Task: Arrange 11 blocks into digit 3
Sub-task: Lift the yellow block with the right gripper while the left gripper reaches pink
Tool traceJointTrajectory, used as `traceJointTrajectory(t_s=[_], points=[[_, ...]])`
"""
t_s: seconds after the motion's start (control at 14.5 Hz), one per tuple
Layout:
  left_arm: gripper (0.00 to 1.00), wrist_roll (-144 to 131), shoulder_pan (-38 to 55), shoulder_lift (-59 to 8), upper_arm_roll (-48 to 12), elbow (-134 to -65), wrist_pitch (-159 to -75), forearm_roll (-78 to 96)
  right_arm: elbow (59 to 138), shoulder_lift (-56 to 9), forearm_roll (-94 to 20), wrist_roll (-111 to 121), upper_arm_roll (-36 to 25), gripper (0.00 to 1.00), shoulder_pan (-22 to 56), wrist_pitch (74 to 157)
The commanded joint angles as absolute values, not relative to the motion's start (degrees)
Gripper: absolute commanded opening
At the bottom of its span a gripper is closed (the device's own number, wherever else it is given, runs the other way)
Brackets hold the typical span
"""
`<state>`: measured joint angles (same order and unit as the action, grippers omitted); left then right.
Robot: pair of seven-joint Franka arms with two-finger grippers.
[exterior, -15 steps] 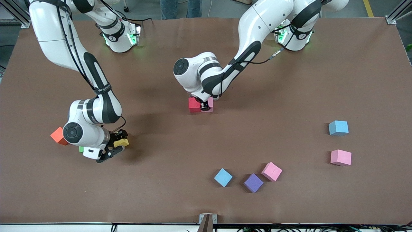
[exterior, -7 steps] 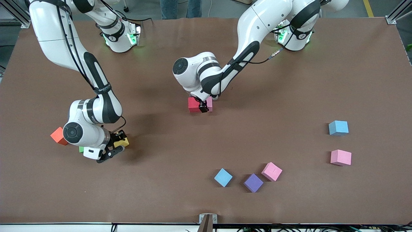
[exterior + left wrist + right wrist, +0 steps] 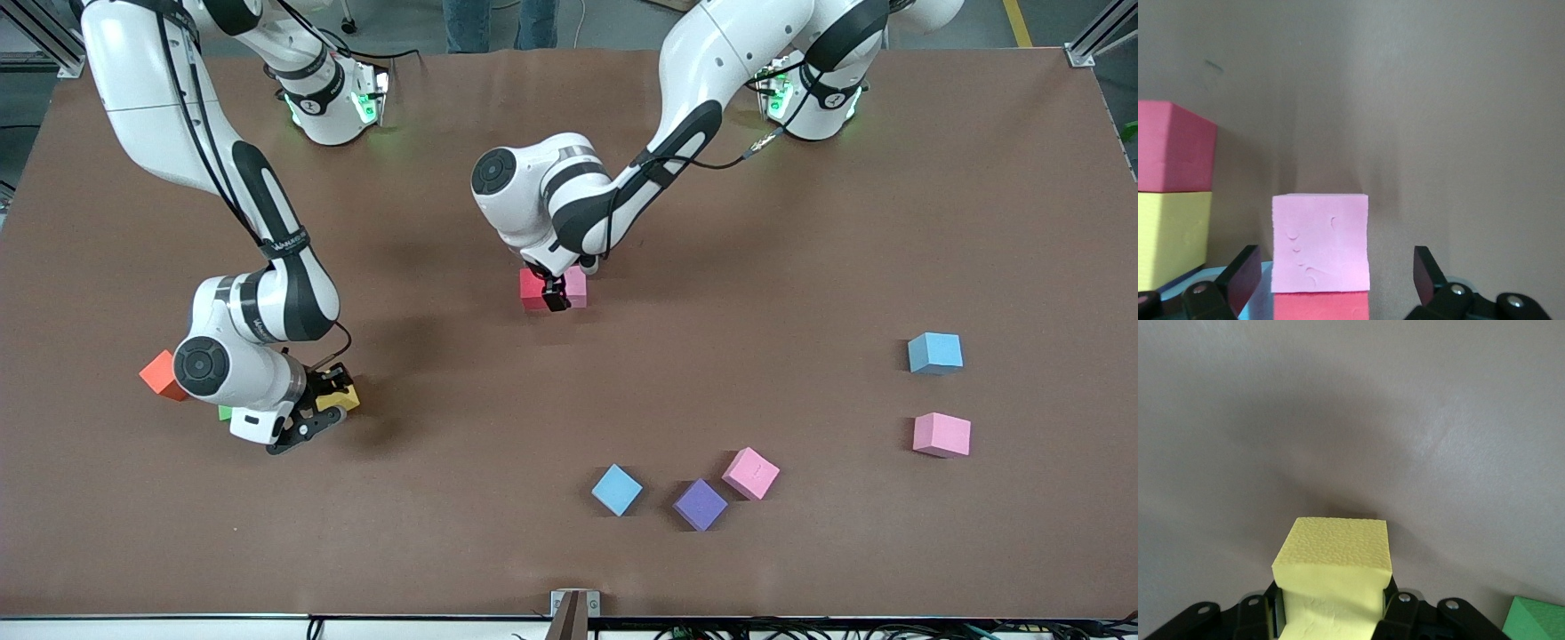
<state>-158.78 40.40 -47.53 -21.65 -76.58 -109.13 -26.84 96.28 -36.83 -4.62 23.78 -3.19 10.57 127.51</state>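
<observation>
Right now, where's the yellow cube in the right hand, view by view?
Front view: yellow cube in the shut right hand, at the right arm's end of the table, beside the green cube.
Right wrist view: yellow cube at bottom centre, clamped between the fingers.
Left wrist view: that cube is not in it.
Shared landmark: the green cube, seen in the front and right wrist views.

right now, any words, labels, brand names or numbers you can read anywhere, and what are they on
Small print on the dark band of the right arm: too small to read.
Round marks on the two arm bases: too small to read.
The blocks, including the pink block and the yellow block: no text.
Table: no text.
</observation>
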Motion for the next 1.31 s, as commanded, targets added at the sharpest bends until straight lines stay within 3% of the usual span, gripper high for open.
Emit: traceJointTrajectory(t_s=[0.0,0.55,0.9,1.24], points=[[1.0,-160.45,40.34,-43.17,-21.97,-77.7,-106.96,-24.45,94.58,-36.39,-7.71,19.54,-2.99,0.4,12.56,125.87],[1.0,-108.87,25.42,-34.64,-21.8,-80.5,-101.69,-21.09,88.25,-37.09,-11.42,-9.99,-3.16,0.4,27.41,119.27],[1.0,-77.75,11.28,-27.0,-21.8,-89.63,-101.51,-18.72,84.47,-41.56,-13.62,-22.21,-3.34,0.4,34.96,120.05],[1.0,-46.72,-3.31,-23.99,-21.8,-94.92,-105.89,-19.51,82.09,-44.29,-13.62,-24.7,-3.43,0.4,38.84,120.23]])
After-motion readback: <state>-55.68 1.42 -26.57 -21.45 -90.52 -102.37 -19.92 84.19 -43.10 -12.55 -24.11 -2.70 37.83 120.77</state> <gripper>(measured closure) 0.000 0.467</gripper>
